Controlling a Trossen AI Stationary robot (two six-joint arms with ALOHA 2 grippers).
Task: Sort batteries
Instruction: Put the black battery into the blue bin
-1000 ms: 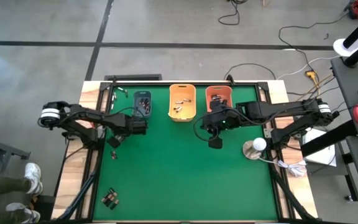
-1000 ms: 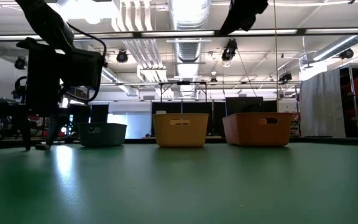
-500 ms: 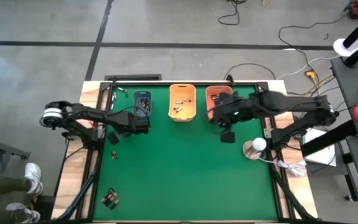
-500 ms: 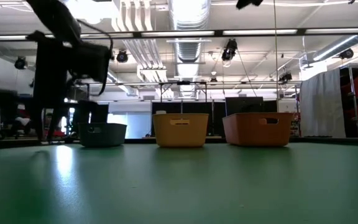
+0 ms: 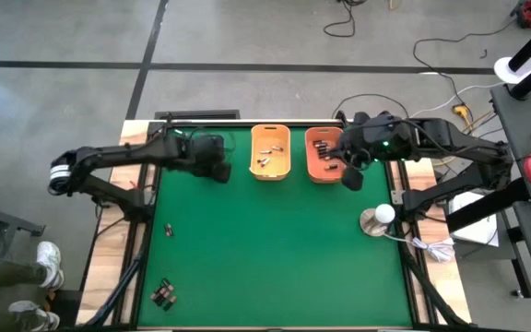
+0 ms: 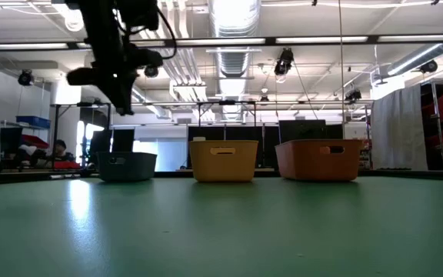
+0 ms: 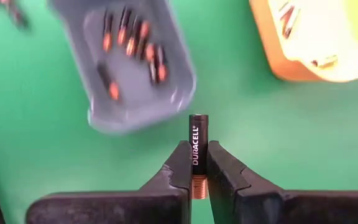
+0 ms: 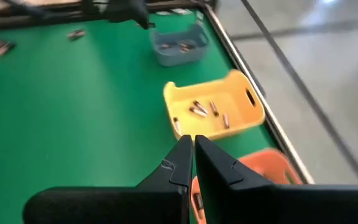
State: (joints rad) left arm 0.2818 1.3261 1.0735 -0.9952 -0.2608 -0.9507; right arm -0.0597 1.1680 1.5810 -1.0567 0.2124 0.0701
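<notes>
One battery [image 7: 197, 144] pinched upright in left tool [image 7: 197, 163].

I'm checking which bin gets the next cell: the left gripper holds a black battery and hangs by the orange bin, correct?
Not quite. The left gripper does hold a black battery, but the left wrist view shows it by the grey-blue bin, not the orange one. The high view agrees.
</notes>
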